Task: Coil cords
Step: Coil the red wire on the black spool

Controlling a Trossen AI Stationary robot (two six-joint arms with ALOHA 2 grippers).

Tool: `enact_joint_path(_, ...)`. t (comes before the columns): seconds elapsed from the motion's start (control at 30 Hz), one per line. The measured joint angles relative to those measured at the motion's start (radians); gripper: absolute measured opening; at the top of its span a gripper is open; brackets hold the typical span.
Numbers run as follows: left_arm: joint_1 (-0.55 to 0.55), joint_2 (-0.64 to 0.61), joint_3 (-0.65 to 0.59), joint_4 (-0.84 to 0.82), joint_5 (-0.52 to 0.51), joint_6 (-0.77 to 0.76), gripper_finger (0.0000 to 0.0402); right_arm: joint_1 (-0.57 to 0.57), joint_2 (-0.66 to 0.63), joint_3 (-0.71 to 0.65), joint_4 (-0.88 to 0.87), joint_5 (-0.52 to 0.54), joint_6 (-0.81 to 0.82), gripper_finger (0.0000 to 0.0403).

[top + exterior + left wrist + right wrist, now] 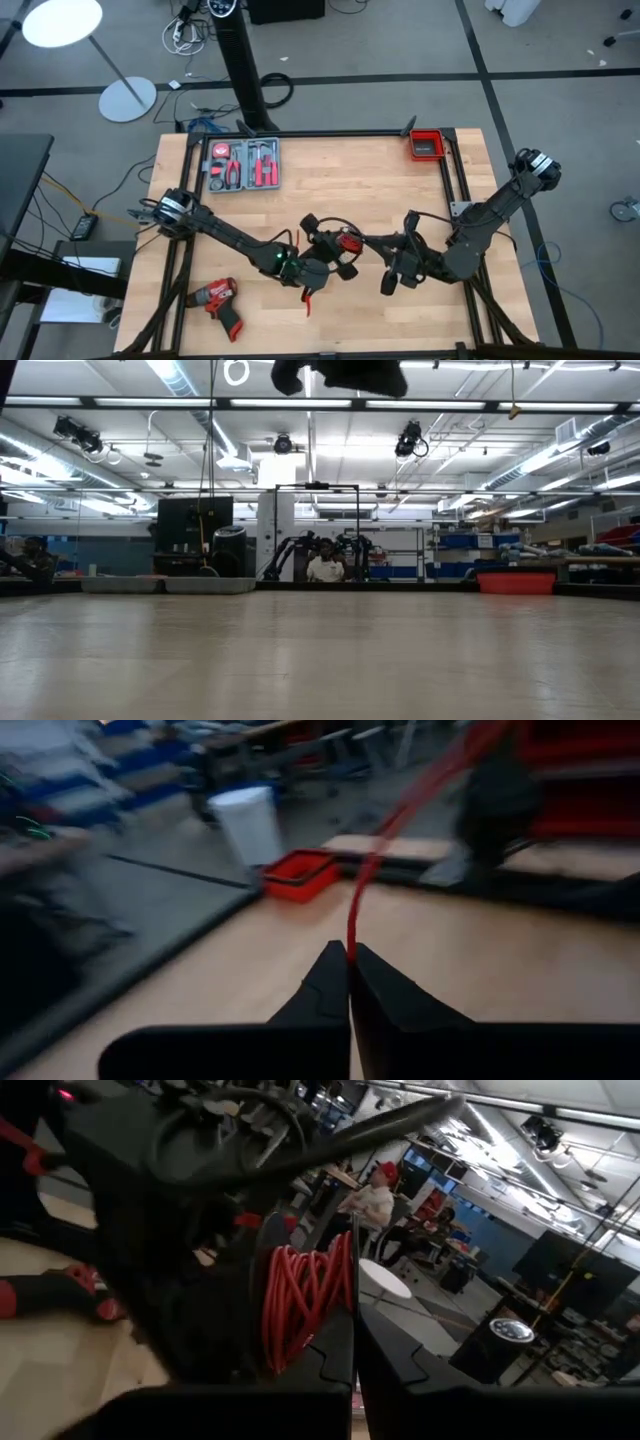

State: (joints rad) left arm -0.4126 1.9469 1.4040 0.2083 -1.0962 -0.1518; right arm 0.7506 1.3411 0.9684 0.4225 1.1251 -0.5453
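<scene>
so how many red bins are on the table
1: a red bin at the table's far right corner, also seen past the left gripper in its wrist view. Others might hide under the arms, though none shows.

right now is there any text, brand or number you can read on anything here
None can be read.
Drill: any brand mark is too small.
Tool case: no label legible.
Red bin: no marking visible.
Round emblem on the dark cylinder in the right wrist view: blurred, unreadable.
Red wire and its coil: no print visible.
</scene>
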Motion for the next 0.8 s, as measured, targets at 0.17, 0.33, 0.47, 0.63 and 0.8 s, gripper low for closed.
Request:
enact_joint_path(0.17, -0.023, -0.010, 0.000, -0.004, -0.099, 0.148, 0.0001, 0.059, 0.000, 0.000, -0.065, 0.052, 0.005, 0.0001)
enact_joint_path(0.33, -0.075, -0.023, 0.000, -0.005, -0.127, 0.210, 0.0001, 0.116, 0.000, 0.000, -0.239, 0.155, 0.067, 0.0001)
enact_joint_path(0.47, -0.093, -0.024, 0.000, 0.010, -0.119, 0.199, 0.0000, 0.123, 0.000, 0.000, -0.385, 0.161, 0.175, 0.0001)
enact_joint_path(0.63, -0.098, -0.024, 0.000, 0.018, -0.036, 0.137, 0.0000, 0.090, 0.000, 0.000, -0.530, 0.156, 0.276, 0.0001)
enact_joint_path(0.8, -0.099, -0.024, 0.000, 0.020, 0.022, 0.090, 0.0000, 0.049, 0.000, 0.000, -0.621, 0.095, 0.285, 0.0001)
